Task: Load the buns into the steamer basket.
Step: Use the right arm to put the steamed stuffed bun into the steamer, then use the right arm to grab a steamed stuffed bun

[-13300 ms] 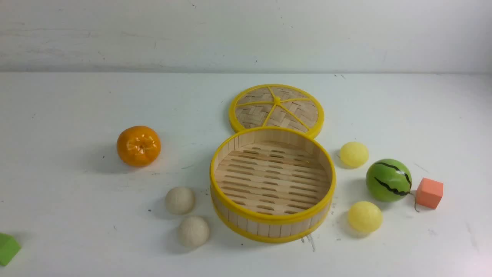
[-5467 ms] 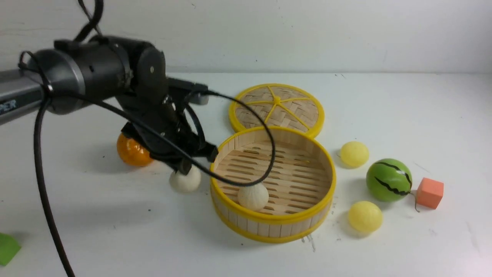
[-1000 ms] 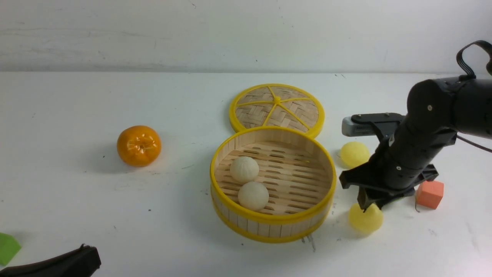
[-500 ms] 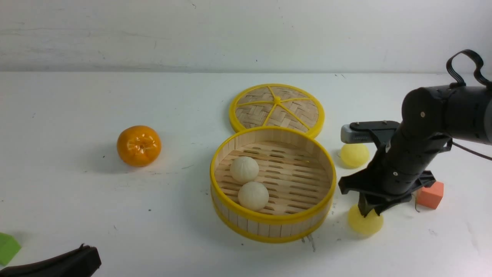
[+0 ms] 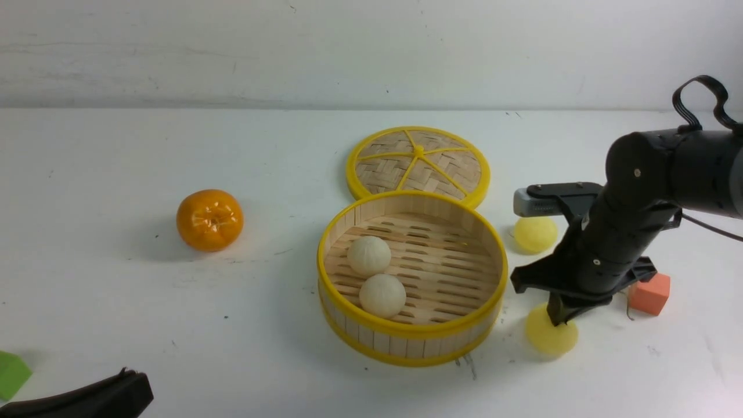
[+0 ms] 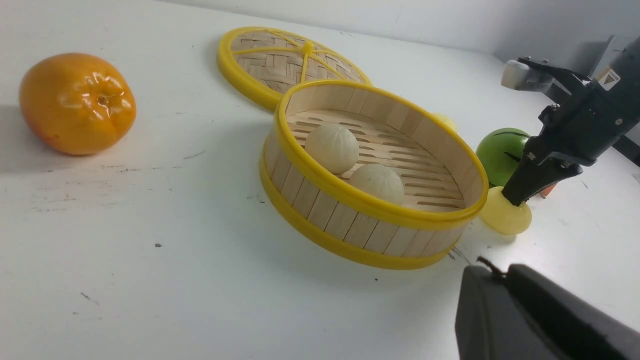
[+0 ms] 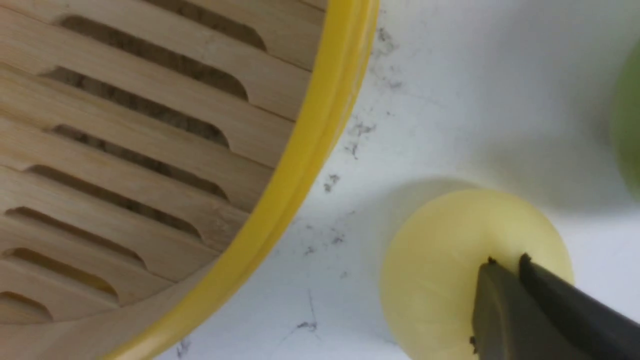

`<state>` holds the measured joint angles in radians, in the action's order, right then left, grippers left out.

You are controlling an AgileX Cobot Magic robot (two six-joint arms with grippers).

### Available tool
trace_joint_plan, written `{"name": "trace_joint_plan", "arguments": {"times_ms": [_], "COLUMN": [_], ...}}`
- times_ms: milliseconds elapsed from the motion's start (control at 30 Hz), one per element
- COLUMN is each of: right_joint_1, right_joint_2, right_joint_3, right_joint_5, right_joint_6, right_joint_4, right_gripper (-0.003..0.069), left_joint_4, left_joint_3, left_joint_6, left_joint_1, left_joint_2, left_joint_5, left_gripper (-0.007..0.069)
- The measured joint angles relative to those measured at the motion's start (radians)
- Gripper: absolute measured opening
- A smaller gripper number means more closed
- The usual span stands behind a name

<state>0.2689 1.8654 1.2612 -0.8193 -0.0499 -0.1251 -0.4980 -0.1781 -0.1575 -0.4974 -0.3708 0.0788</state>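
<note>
The steamer basket (image 5: 412, 334) stands mid-table with two cream-white buns (image 5: 369, 255) (image 5: 382, 295) on its slat floor. Two pale yellow buns lie on the table to its right: the far one (image 5: 535, 234) is free. The near one (image 5: 548, 338) sits under my right gripper (image 5: 558, 316). In the right wrist view the right gripper (image 7: 506, 261) is shut, its tips pinching the top of this bun (image 7: 440, 260), which bulges out at its base beside the basket rim (image 7: 320, 135). My left gripper (image 6: 492, 272) is shut and empty, low at the front left (image 5: 116, 395).
A woven lid (image 5: 418, 165) lies behind the basket. A glossy orange (image 5: 209, 220) sits to the left. A green striped ball (image 6: 501, 152) and an orange cube (image 5: 650, 294) are behind my right arm. A green block (image 5: 11, 374) is at the front left edge.
My right gripper came down onto the near yellow bun and closed its jaws on the bun's top, squashing it. The left arm rose and shifted sideways, and is now still.
</note>
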Motion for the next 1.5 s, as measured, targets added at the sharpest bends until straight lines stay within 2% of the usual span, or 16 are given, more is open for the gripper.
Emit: {"name": "trace_joint_plan", "arguments": {"times_ms": [333, 500, 700, 1000, 1133, 1200, 1233, 1267, 1333, 1400, 1500], "right_joint_1": [0.000, 0.050, 0.122, 0.128, 0.128, 0.128, 0.128, 0.125, 0.114, 0.093, 0.040], "right_joint_2": [-0.160, -0.241, -0.172, 0.026, 0.065, 0.062, 0.061, 0.051, 0.032, 0.006, -0.016], "right_joint_3": [0.000, 0.036, 0.124, 0.189, 0.197, 0.210, 0.212, 0.230, 0.256, 0.282, 0.306], "right_joint_5": [-0.056, -0.076, -0.046, 0.008, 0.012, 0.009, 0.008, -0.010, -0.037, -0.063, -0.067], "right_joint_6": [0.017, 0.098, 0.151, 0.151, 0.151, 0.151, 0.151, 0.151, 0.151, 0.151, 0.134], "right_joint_4": [-0.006, -0.143, -0.258, -0.303, -0.300, -0.291, -0.290, -0.283, -0.262, -0.219, -0.123], "right_gripper": [-0.0007, -0.0002, 0.0001, 0.0023, 0.0144, 0.0276, 0.0288, 0.0390, 0.0464, 0.0514, 0.0506], "left_joint_4": [0.000, 0.000, 0.000, 0.000, 0.000, 0.000, 0.000, 0.000, 0.000, 0.000, 0.000], "left_joint_3": [0.000, 0.000, 0.000, 0.000, 0.000, 0.000, 0.000, 0.000, 0.000, 0.000, 0.000], "left_joint_6": [0.000, 0.000, 0.000, 0.000, 0.000, 0.000, 0.000, 0.000, 0.000, 0.000, 0.000], "left_joint_1": [0.000, 0.000, 0.000, 0.000, 0.000, 0.000, 0.000, 0.000, 0.000, 0.000, 0.000], "left_joint_2": [0.000, 0.000, 0.000, 0.000, 0.000, 0.000, 0.000, 0.000, 0.000, 0.000, 0.000], "left_joint_5": [0.000, -0.001, -0.001, -0.001, -0.001, -0.001, -0.001, -0.001, -0.001, -0.001, -0.001], "left_gripper": [0.0048, 0.0057, 0.0060, 0.0073, 0.0076, 0.0080, 0.0080, 0.0082, 0.0083, 0.0085, 0.0090]}}
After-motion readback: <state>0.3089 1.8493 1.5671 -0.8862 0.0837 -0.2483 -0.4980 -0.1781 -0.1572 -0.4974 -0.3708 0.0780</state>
